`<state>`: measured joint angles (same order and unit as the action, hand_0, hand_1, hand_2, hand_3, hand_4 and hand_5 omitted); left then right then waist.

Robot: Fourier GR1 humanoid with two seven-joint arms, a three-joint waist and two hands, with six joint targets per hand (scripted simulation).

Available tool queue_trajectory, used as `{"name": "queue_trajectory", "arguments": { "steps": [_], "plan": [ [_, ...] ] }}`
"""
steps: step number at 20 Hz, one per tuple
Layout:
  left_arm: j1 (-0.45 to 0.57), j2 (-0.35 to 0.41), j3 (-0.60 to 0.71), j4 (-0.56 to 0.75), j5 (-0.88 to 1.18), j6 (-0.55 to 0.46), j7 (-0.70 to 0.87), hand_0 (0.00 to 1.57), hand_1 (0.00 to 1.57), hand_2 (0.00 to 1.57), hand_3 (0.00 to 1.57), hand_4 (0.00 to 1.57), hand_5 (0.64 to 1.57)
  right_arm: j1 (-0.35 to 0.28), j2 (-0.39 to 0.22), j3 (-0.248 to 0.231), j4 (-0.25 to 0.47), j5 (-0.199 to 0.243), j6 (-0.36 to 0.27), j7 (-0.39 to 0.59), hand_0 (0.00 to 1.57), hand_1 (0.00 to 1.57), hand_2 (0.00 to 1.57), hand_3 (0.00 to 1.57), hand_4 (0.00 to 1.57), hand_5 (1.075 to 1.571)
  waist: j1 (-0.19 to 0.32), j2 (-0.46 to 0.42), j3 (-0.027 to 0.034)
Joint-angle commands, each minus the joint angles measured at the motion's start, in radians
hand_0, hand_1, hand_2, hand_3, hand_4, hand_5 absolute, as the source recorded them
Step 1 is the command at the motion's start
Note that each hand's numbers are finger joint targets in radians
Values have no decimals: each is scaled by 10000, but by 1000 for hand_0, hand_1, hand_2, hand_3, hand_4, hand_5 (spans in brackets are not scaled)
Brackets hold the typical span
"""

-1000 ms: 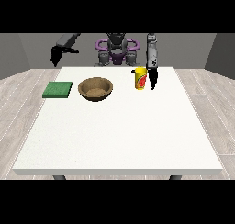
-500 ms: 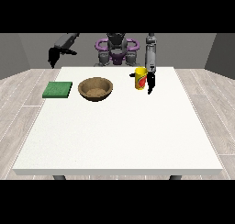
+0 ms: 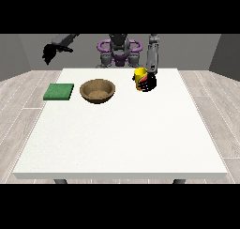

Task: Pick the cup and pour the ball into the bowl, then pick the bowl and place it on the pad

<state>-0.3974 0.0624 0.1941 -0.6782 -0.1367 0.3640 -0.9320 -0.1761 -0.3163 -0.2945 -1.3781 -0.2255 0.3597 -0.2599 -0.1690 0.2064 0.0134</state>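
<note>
While the hand at the view's right [image 3: 150,82] looks curled round the yellow cup [image 3: 140,78] near the desk's [image 3: 122,139] far edge, a tilt too soon could spill its unseen ball short of the wooden bowl [image 3: 97,90] beside the green pad [image 3: 59,91]; the raised hand at the view's left [image 3: 50,52] holds nothing, its fingers unreadable.

Large white table [image 3: 122,143] on pale plank floor [image 3: 18,110] (wood, seemingly), grey walls [image 3: 21,54] behind.

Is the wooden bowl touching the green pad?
Apart. The front view shows a strip of white table between the bowl and the pad.
</note>
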Motion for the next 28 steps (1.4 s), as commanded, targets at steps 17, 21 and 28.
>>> {"name": "queue_trajectory", "arguments": {
  "steps": [17, 21, 28],
  "plan": [
    [-3479, 2184, -3309, -290, -5592, 1299, 8611, 1490, 1490, 1571, 1571, 1512, 1267, -125, -160, -280, 2581, 133, 263, -150, 0, 0, 0, 0, 0, 1569, 877, -2168, -116],
    [-3258, 1923, -3178, -370, -6050, 1618, 9038, 1490, 1490, 1571, 1571, 1512, 1267, 144, -390, -335, 2313, -7, 614, -83, 0, 0, 0, 0, 0, 1569, 500, -2088, -131],
    [-4748, 1843, -4899, -10, -8852, 1092, 11396, 1559, 1559, 1571, 1571, 1571, 1207, 41, -620, -462, 3088, 15, 913, -388, 0, 0, 0, 0, 0, 1570, 511, -2452, -115]
  ]
}}
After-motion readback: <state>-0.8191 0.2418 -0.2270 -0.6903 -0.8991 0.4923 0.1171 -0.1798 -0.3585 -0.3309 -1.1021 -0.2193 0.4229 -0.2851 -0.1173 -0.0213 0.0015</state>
